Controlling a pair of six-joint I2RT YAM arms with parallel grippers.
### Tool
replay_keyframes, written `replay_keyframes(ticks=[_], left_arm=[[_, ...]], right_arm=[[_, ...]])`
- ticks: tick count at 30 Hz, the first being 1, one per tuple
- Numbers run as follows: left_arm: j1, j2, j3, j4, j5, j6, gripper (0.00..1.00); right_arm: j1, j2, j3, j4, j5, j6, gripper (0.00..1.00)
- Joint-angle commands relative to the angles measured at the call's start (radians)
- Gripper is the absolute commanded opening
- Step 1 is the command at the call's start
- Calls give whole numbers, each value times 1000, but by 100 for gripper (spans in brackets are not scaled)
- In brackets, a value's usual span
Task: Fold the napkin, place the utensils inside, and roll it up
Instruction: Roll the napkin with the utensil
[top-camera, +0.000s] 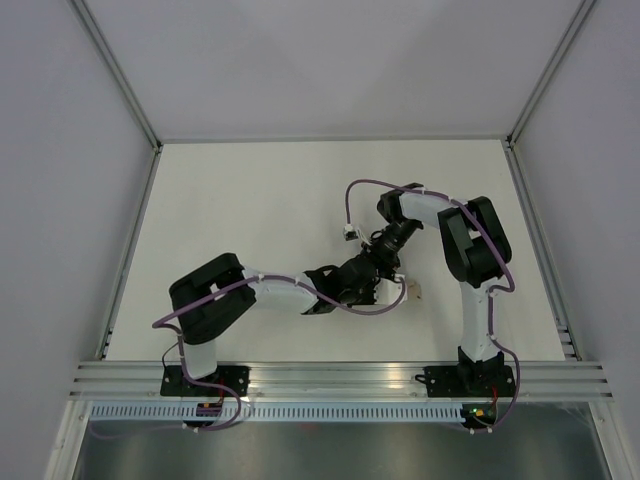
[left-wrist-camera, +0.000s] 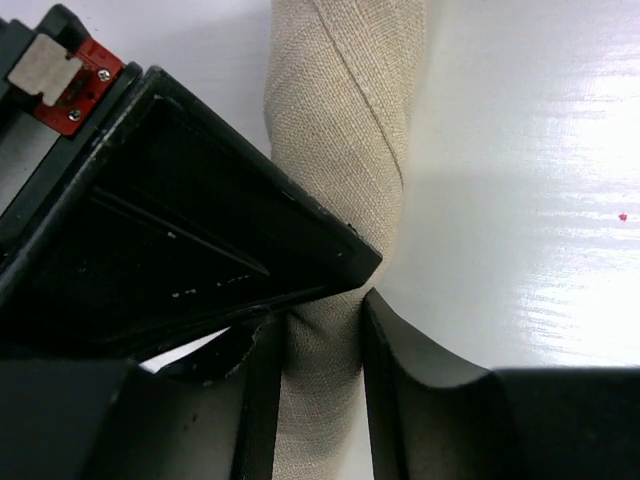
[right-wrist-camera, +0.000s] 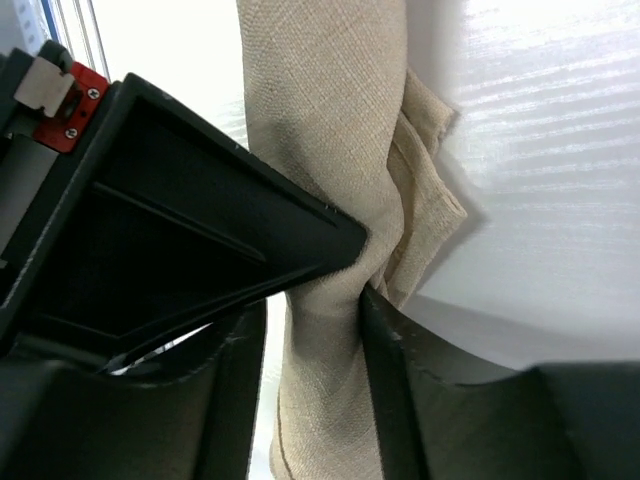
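The napkin (left-wrist-camera: 340, 120) is a narrow beige rolled bundle lying on the white table. In the left wrist view, my left gripper (left-wrist-camera: 320, 340) is shut on it, the cloth filling the space between both fingers. The right wrist view shows the napkin (right-wrist-camera: 320, 120) running between the fingers of my right gripper (right-wrist-camera: 312, 340); the right finger (right-wrist-camera: 400, 380) touches the cloth and a thin white gap shows beside the left finger. From above, both grippers meet at the table's middle right, and only a small tip of the napkin (top-camera: 412, 291) shows. The utensils are hidden.
The white table (top-camera: 250, 200) is enclosed by pale walls on three sides. An aluminium rail (top-camera: 340, 380) runs along the near edge under the arm bases. A purple cable (top-camera: 365, 185) loops above the right arm.
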Motion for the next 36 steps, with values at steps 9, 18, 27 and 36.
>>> replay_keyframes(ticks=[9,18,27,36], left_arm=[[61,102,57,-117,95,-231,26],[112,194,140,-161,11,-455,25],[132,273,266,-256,-60,-866,28],[132,337,359,-322,-132,-1130,30]], right_arm=[[-53,-82,2,223,119,140,63],[-165,-163,74,336,146,389,65],[-223,-284,13,439,249,599,65],[-223,-344,-39,444,352,722,65]])
